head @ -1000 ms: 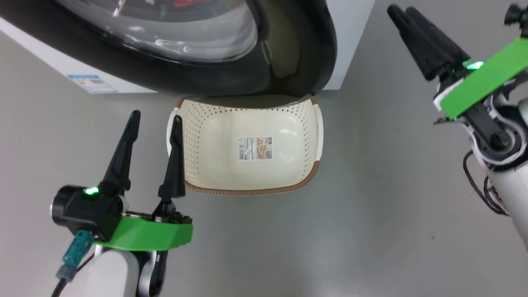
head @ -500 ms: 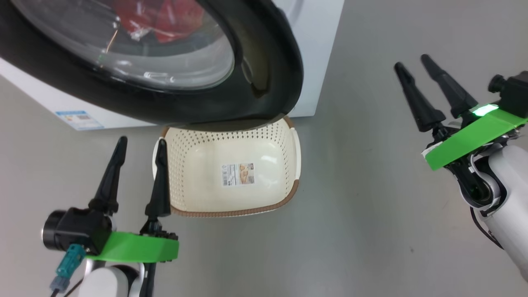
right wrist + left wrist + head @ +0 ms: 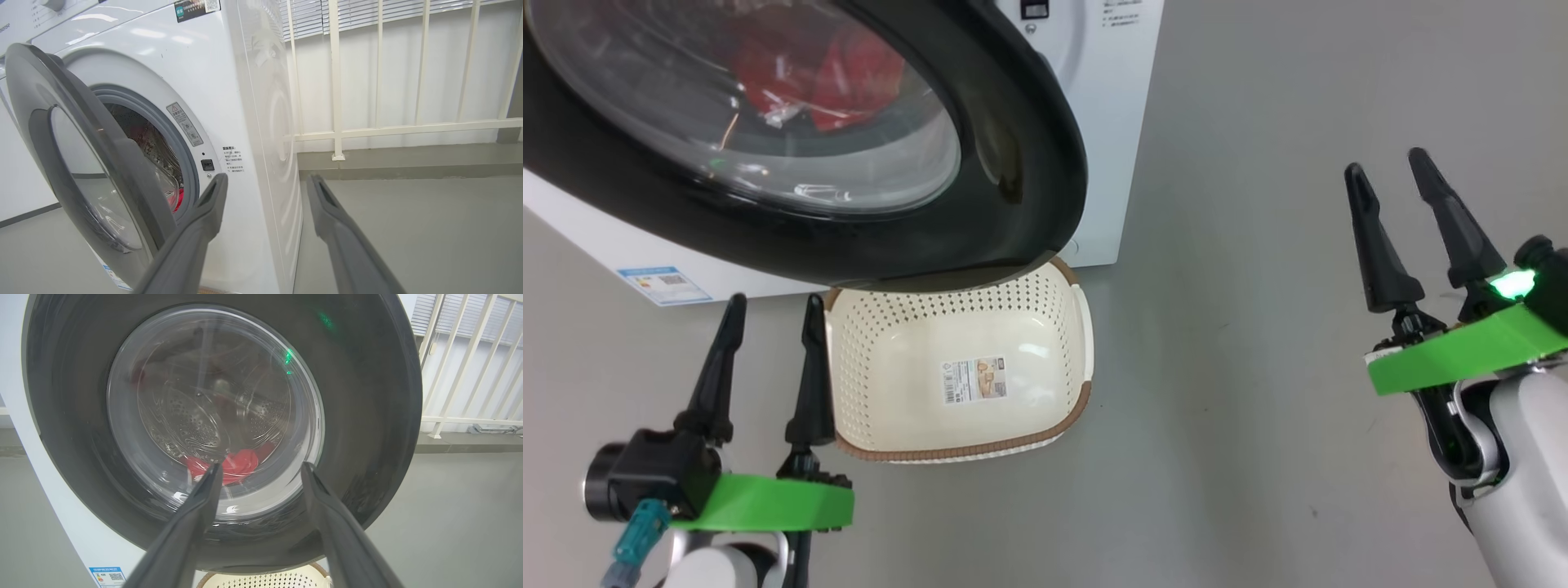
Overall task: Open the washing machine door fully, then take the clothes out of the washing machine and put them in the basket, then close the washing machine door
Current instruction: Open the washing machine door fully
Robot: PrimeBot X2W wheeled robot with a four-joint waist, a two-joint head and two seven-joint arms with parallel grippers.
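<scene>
The washing machine door (image 3: 1029, 163) is seen swung partly open from the washing machine (image 3: 1103, 122), and its glossy black rim is hung over the far end of the basket (image 3: 866, 359) in the head view. The basket is set on the grey floor (image 3: 1241, 367) directly before the machine, and a label sticker (image 3: 974, 380) is displayed on its bottom. The clothes (image 3: 841, 73) are kept inside the drum, where red fabric is glimpsed through the bulging glass. How many garments are there cannot be judged through the reflections.

The left gripper (image 3: 774, 300) is held low at the basket's left side with its two dark fingers spread wide. Its inner finger is lined up against the basket's left rim, possibly without contact. From its wrist view, the fingers are pointed at the lower part of the door window.

The right gripper (image 3: 1386, 161) is raised well to the right of the machine, above bare floor, and its fingers are likewise parted. In its wrist view, the grey rubber ring (image 3: 186, 163) is exposed behind the door.
</scene>
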